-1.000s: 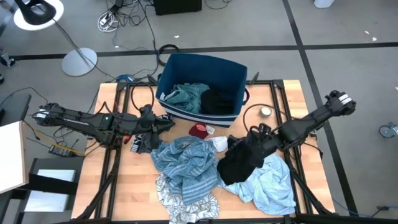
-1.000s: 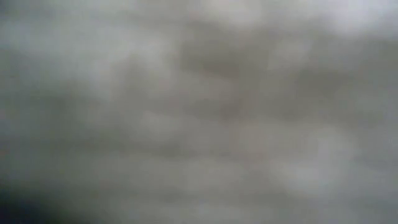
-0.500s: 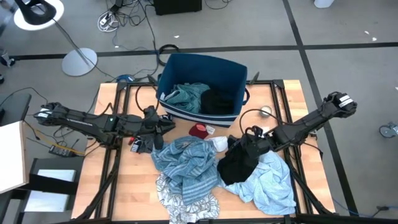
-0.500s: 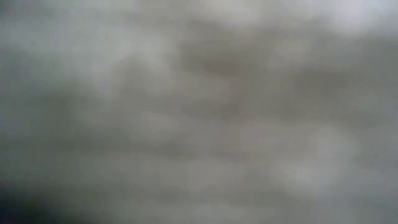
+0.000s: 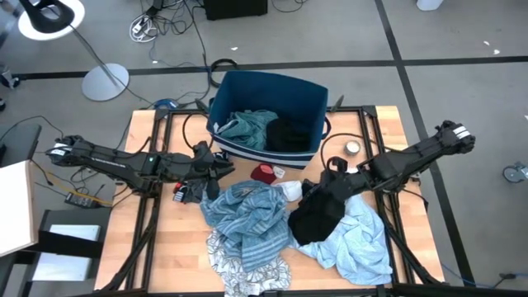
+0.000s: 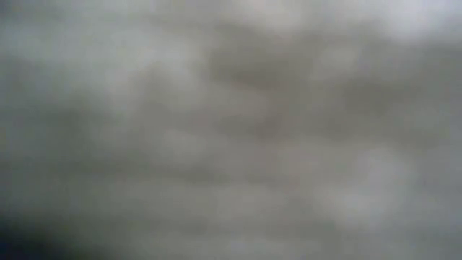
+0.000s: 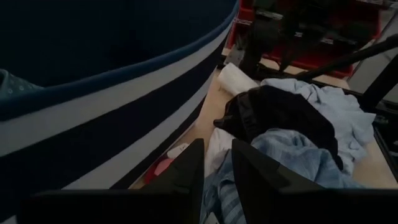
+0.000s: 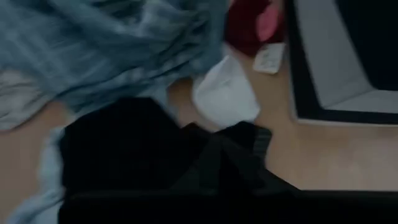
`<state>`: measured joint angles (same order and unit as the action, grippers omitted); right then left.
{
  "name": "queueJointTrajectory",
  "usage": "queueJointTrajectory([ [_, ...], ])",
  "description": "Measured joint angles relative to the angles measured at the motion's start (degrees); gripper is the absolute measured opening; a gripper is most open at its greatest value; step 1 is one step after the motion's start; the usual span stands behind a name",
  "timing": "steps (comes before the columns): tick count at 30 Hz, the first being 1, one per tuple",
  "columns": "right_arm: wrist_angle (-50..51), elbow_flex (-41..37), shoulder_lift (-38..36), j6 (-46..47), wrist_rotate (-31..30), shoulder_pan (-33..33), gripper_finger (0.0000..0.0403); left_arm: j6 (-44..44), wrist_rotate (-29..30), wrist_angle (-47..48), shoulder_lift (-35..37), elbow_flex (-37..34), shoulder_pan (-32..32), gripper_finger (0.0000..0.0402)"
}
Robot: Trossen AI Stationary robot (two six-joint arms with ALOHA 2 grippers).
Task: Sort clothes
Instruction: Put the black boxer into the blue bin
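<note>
A heap of clothes lies on the near half of the wooden table: blue-striped (image 5: 247, 216), grey-white leaf print (image 5: 241, 266), black (image 5: 316, 216), pale blue (image 5: 356, 241), white (image 5: 291, 190) and a small red one (image 5: 264, 173). Teal (image 5: 246, 128) and black (image 5: 289, 134) garments lie in the dark blue bin (image 5: 268, 87). My right gripper (image 5: 321, 188) is shut above the black garment's far end. My left gripper (image 7: 216, 146) hovers, narrowly open, beside the bin's near left corner, touching nothing. My right gripper is closed above the far edge of the black garment (image 8: 214, 146), beside a ribbed hem (image 8: 256, 138). The fingers come slanting down from the table's right. They hold none of the dark cloth. The garment lies slack on the pale blue one.
A small round white thing (image 5: 352, 148) lies on the table, right of the bin. Bare wood (image 5: 177, 239) shows at the near left. The low view is only a grey blur. Cables and a lamp stand are on the floor beyond the table.
My left gripper has edged toward the table's right, nearer the bin's corner. My right arm has shifted a little toward the far edge over the black garment. The clothes lie as before.
</note>
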<state>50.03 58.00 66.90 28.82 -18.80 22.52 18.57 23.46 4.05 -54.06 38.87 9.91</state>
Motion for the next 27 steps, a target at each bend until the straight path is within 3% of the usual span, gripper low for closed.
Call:
queueJointTrajectory([
  [11, -1.4, -6.1, 1.9, -1.6, 4.0, -0.1, 0.0033, -0.1, 0.0, 0.2, 0.0, 0.0, 0.0, 0.0087],
  [21, -7.1, -8.8, 9.6, -9.1, 3.4, -0.1, 0.0102, -0.1, 0.0, 0.1, 0.0, 0.0, 0.0, 0.0087],
  [27, -8.3, -8.8, 15.6, -15.1, 5.1, -0.1, 0.0099, -0.1, 0.0, 0.1, 0.0, 0.0, 0.0, 0.0087],
])
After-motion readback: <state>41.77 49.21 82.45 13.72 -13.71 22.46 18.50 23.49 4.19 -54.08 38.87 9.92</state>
